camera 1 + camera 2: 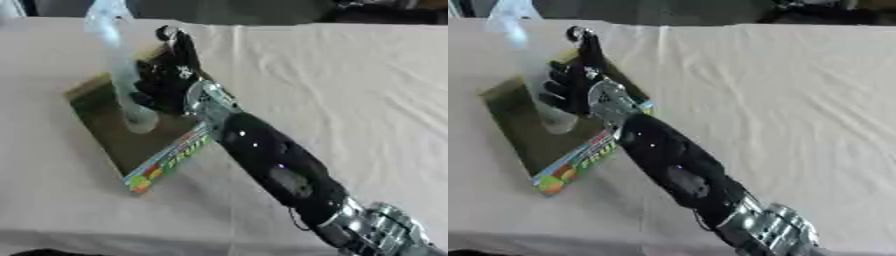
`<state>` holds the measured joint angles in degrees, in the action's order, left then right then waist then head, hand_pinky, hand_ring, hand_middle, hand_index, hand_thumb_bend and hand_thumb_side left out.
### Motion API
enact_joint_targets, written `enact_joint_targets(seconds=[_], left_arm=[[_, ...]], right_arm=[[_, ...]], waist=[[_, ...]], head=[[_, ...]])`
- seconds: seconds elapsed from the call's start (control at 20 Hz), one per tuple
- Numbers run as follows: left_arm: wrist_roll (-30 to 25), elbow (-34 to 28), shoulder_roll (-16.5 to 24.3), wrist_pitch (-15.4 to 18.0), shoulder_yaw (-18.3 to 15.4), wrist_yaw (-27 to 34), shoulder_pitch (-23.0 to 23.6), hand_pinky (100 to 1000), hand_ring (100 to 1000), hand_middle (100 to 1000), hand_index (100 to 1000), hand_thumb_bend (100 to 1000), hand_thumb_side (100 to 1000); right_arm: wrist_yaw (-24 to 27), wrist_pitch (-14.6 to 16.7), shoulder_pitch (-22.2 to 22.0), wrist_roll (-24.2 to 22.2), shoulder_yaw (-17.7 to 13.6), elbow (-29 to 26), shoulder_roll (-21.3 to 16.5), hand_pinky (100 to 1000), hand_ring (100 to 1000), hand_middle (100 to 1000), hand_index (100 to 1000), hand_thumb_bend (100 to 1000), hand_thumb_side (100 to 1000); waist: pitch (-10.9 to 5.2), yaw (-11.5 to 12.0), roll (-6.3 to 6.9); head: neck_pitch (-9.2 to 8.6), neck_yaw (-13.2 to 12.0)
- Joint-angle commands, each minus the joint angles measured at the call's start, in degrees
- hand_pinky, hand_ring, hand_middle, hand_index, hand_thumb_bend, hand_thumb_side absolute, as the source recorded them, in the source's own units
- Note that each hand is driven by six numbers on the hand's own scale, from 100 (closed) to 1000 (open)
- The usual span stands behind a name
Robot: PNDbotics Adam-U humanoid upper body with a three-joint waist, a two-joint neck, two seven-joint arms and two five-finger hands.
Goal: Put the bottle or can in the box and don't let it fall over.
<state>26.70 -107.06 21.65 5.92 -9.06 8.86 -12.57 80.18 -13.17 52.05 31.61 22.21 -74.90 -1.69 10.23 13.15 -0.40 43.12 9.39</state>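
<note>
My right hand (166, 80) is beside the clear bottle (122, 75), which stands upright inside the box (122, 140); box on the counter (350, 90).

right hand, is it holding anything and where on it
The right hand is beside a clear plastic bottle, not holding it. The bottle's base sits inside the open box.
</note>
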Motion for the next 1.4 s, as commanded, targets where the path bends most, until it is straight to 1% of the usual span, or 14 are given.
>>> enact_joint_targets(seconds=[0.05,0.45,0.5,0.55,0.6,0.7,0.75,0.8,0.9,0.95,1.0,1.15,1.3,1.4], left_arm=[[0.33,-1.11,2.05,0.05,-0.81,-0.3,-0.14,987,938,817,805,581,684],[0.64,-1.21,2.49,0.12,-1.14,-0.55,0.32,985,937,817,805,581,683],[0.69,-1.24,2.54,0.13,-1.19,-0.59,0.4,985,937,817,805,581,683],[0.73,-1.26,2.58,0.14,-1.23,-0.61,0.47,985,937,817,806,581,683],[0.77,-1.28,2.61,0.15,-1.27,-0.64,0.53,985,937,817,806,581,683],[0.86,-1.3,2.68,0.15,-1.36,-0.7,0.67,984,937,817,806,581,683],[0.9,-1.3,2.71,0.15,-1.4,-0.72,0.74,984,936,817,806,587,680],[0.93,-1.32,2.74,0.16,-1.43,-0.75,0.79,984,936,817,805,581,682],[0.98,-1.34,2.76,0.18,-1.48,-0.78,0.86,983,936,817,806,581,682],[1.02,-1.36,2.77,0.2,-1.51,-0.78,0.89,983,936,817,806,581,682],[1.06,-1.37,2.8,0.22,-1.55,-0.79,0.94,983,936,817,806,581,682],[1.14,-1.44,2.84,0.24,-1.63,-0.89,1.09,982,936,817,806,581,682],[1.22,-1.49,2.84,0.23,-1.71,-0.97,1.23,982,935,817,806,580,682],[1.29,-1.52,2.84,0.24,-1.76,-0.98,1.25,982,935,817,806,581,681]], right_arm=[[0.25,1.18,1.03,0.51,-1.6,-5.37,-2.93,100,100,100,966,186,1000],[1.02,4.03,0.04,2.84,-5.11,-11.74,-10.48,100,100,106,968,183,1000],[0.71,4.51,-0.32,3.02,-5.68,-12.7,-11.57,100,100,118,970,247,1000],[0.3,4.92,-0.74,3.22,-6.21,-13.71,-12.6,100,100,127,970,185,1000],[-0.21,5.25,-1.22,3.48,-6.74,-14.77,-13.62,100,110,153,972,193,1000],[-1.7,5.81,-2.22,4.3,-7.86,-16.74,-15.47,100,173,214,972,202,1000],[-3.05,6.18,-2.79,4.8,-8.57,-17.73,-16.46,100,220,261,969,272,1000],[-4.87,6.62,-3.43,5.26,-9.37,-18.77,-17.45,100,264,305,972,226,958],[-8.95,7.17,-4.81,6.01,-10.84,-20.77,-19.07,100,334,374,975,244,923],[-11.35,7.4,-5.5,6.28,-11.6,-21.79,-19.87,100,423,457,975,264,872],[-14.16,7.65,-6.26,6.42,-12.41,-22.86,-20.72,193,484,510,974,265,851],[-24.2,8.56,-8.81,5.66,-14.97,-26.45,-22.92,597,733,741,944,306,717],[-35.34,9.15,-11.52,3.58,-16.93,-29.74,-24.75,809,858,857,918,341,584],[-42.1,9.3,-13.44,2.27,-17.82,-31.47,-25.61,883,917,911,916,345,551]], waist=[[-1.23,-0.25,0.45],[-1.48,-1.56,0.45],[-1.5,-1.73,0.47],[-1.52,-1.87,0.5],[-1.54,-2.01,0.53],[-1.6,-2.29,0.61],[-1.65,-2.45,0.67],[-1.7,-2.59,0.73],[-1.79,-2.8,0.86],[-1.82,-2.9,0.9],[-1.84,-3.0,0.95],[-1.86,-3.32,1.08],[-1.92,-3.61,1.21],[-2.0,-3.77,1.28]], head=[[-0.1,-0.42],[0.46,0.58],[0.44,0.41],[0.42,0.24],[0.4,0.06],[0.34,-0.35],[0.3,-0.56],[0.24,-0.73],[0.19,-1.01],[0.16,-1.14],[0.12,-1.31],[0.06,-1.93],[0.0,-2.59],[-0.05,-2.98]])
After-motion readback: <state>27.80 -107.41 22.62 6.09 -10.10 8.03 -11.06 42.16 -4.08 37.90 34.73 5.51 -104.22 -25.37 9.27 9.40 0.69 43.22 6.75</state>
